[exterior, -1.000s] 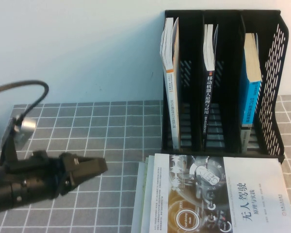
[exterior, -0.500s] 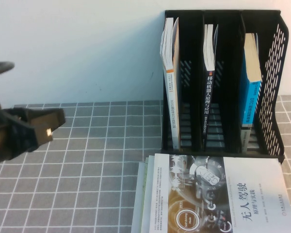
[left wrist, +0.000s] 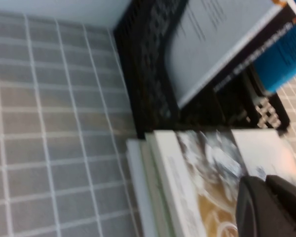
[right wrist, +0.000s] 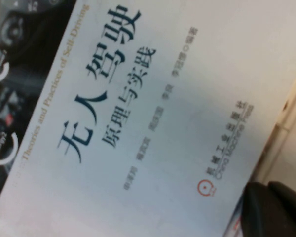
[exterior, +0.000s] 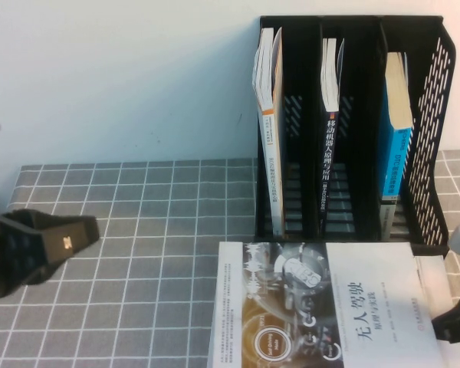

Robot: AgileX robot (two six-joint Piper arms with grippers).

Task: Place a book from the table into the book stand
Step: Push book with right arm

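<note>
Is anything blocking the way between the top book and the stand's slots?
Nothing visible lies between the book and the book stand. Each of its three slots already holds one upright book but has room beside it. The right gripper is at the book's right edge; the left gripper hangs far off, over the table.

Grey grid table (exterior: 153, 230): book stand (exterior: 437, 138) at back, book stack (exterior: 222, 322) before it.

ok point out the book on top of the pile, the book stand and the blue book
book (exterior: 368, 307), high view, white half of its cover
book stand (exterior: 442, 115), high view, perforated right side wall
blue book (exterior: 395, 157), high view, blue spine, standing in the rightmost slot
</note>
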